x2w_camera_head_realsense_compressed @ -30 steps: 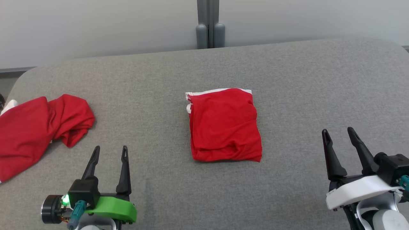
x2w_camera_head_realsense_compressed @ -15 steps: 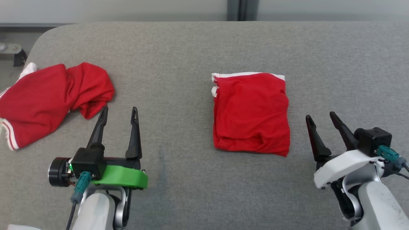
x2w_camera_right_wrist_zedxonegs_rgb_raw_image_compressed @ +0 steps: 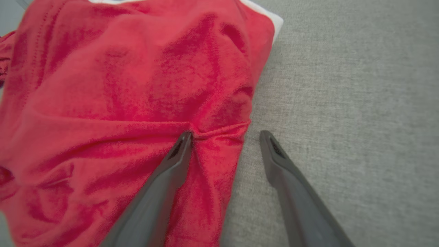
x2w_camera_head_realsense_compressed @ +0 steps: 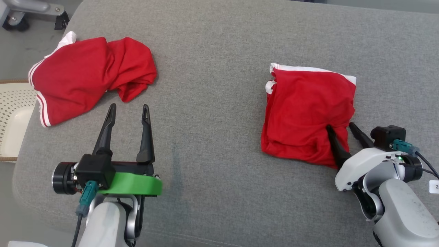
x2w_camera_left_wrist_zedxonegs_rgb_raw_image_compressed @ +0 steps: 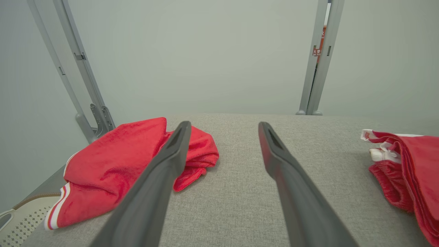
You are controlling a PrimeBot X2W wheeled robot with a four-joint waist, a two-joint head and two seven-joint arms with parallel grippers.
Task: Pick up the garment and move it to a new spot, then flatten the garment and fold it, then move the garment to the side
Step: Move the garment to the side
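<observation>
A folded red garment [x2w_camera_head_realsense_compressed: 305, 113] with white trim lies on the grey padded table [x2w_camera_head_realsense_compressed: 212, 103], right of centre. My right gripper [x2w_camera_head_realsense_compressed: 340, 126] stands open over the garment's near right edge. In the right wrist view the gripper [x2w_camera_right_wrist_zedxonegs_rgb_raw_image_compressed: 225, 134] has its left finger pressed into a crease of the cloth [x2w_camera_right_wrist_zedxonegs_rgb_raw_image_compressed: 120, 85] and its right finger over bare table beside it. A second red garment [x2w_camera_head_realsense_compressed: 89, 73], crumpled, lies at the table's far left. My left gripper [x2w_camera_head_realsense_compressed: 128, 107] is open just short of it, holding nothing. It also appears in the left wrist view [x2w_camera_left_wrist_zedxonegs_rgb_raw_image_compressed: 223, 125].
A white perforated basket [x2w_camera_head_realsense_compressed: 12, 116] sits off the table's left edge. A metal frame foot [x2w_camera_head_realsense_compressed: 31, 10] stands on the floor at the far left. Grey posts [x2w_camera_left_wrist_zedxonegs_rgb_raw_image_compressed: 317, 68] rise behind the table. Bare grey table lies between the two garments.
The head camera has tilted down and turned, shifting the whole picture. My right gripper has come forward onto the folded garment's near right edge. The left gripper has stayed open.
</observation>
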